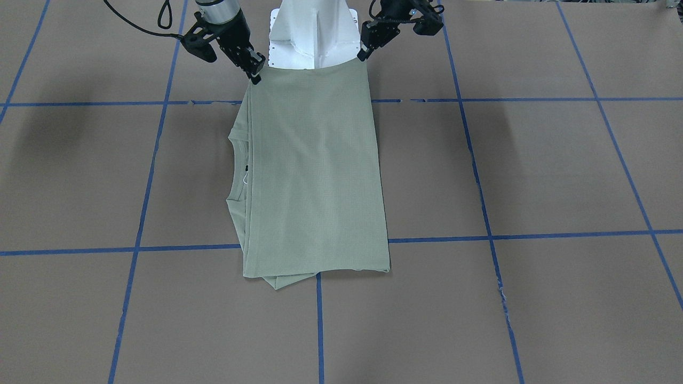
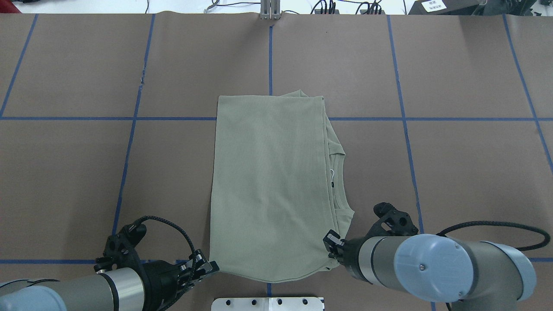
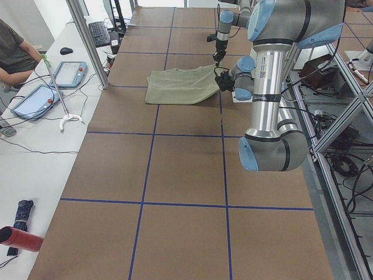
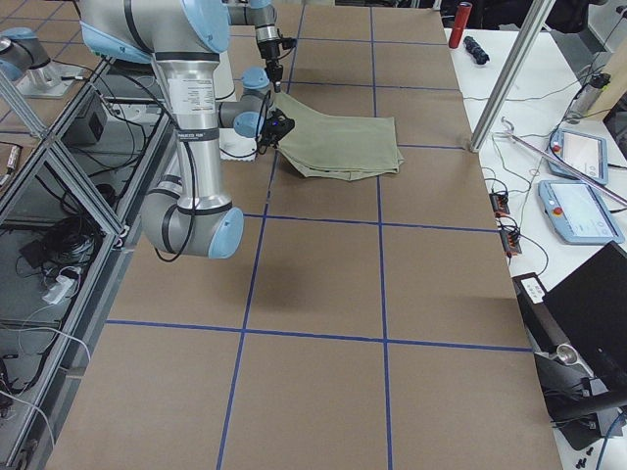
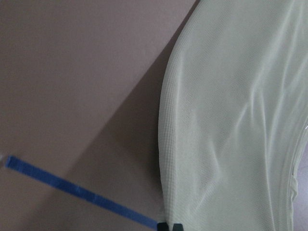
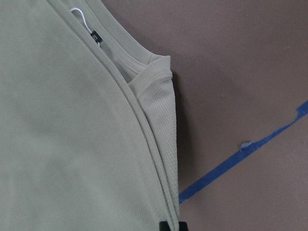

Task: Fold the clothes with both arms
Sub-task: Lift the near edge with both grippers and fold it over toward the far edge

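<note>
The sage-green shirt (image 2: 268, 181) lies folded into a long rectangle on the brown table, its round neck to my right with the dark label (image 2: 333, 184) and white string tag (image 6: 77, 13) showing. My left gripper (image 2: 211, 268) is shut on the shirt's near left corner (image 5: 168, 211). My right gripper (image 2: 330, 248) is shut on the near right corner (image 6: 163, 207). In the front-facing view the shirt (image 1: 315, 170) is drawn taut between the left gripper (image 1: 364, 53) and the right gripper (image 1: 257, 74), its near edge raised in front of the pedestal.
The white pedestal base (image 2: 268, 303) stands just behind the held edge. Blue tape lines (image 2: 129, 119) grid the brown table. At the far side a metal post (image 3: 87, 41), tablets (image 3: 71, 73) and a seated person (image 3: 14, 49) are at a white desk.
</note>
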Robot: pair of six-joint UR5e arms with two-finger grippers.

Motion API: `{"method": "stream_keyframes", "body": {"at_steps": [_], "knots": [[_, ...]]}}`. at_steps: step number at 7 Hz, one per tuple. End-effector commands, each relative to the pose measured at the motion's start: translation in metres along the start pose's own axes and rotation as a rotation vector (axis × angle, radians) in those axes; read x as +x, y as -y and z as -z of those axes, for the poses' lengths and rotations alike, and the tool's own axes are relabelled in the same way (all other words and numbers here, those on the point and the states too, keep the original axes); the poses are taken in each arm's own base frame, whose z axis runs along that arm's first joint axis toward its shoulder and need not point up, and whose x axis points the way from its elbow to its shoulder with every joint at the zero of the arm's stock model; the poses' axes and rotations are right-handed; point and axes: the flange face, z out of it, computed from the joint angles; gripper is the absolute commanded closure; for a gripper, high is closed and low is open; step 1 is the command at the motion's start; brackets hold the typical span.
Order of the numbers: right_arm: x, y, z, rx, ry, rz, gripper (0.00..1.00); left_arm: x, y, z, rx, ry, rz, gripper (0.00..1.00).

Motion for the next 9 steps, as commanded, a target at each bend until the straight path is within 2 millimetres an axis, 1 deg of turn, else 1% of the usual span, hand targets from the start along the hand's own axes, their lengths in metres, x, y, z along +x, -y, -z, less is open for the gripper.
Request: {"method": "stream_keyframes", "body": {"at_steps": [1, 2, 3, 4, 5, 6, 7, 8, 9], "knots": [[-0.023, 0.032, 0.032, 0.032, 0.075, -0.046, 1.0, 0.052, 0.003, 0.018, 0.014, -0.088, 0.021, 1.0], [-0.046, 0.049, 0.039, 0.058, 0.115, -0.051, 1.0, 0.084, 0.021, 0.019, 0.07, -0.103, -0.008, 1.0], [-0.084, 0.068, 0.032, 0.086, 0.129, -0.02, 1.0, 0.108, 0.045, 0.011, 0.135, -0.094, -0.085, 1.0], [-0.11, 0.099, 0.011, 0.115, 0.098, -0.022, 1.0, 0.113, 0.081, -0.008, 0.187, -0.051, -0.122, 1.0], [-0.122, 0.13, 0.007, 0.153, 0.085, 0.018, 1.0, 0.133, 0.109, -0.025, 0.233, -0.034, -0.165, 1.0], [-0.126, 0.147, -0.003, 0.181, 0.07, 0.019, 1.0, 0.137, 0.141, -0.034, 0.291, -0.021, -0.179, 1.0], [-0.15, 0.154, -0.016, 0.197, 0.065, 0.012, 1.0, 0.139, 0.162, -0.039, 0.324, -0.003, -0.204, 1.0], [-0.169, 0.159, -0.033, 0.21, 0.05, 0.003, 1.0, 0.138, 0.173, -0.044, 0.338, -0.003, -0.204, 1.0], [-0.172, 0.17, -0.045, 0.227, 0.026, 0.015, 1.0, 0.135, 0.185, -0.062, 0.341, -0.016, -0.205, 1.0]]}}
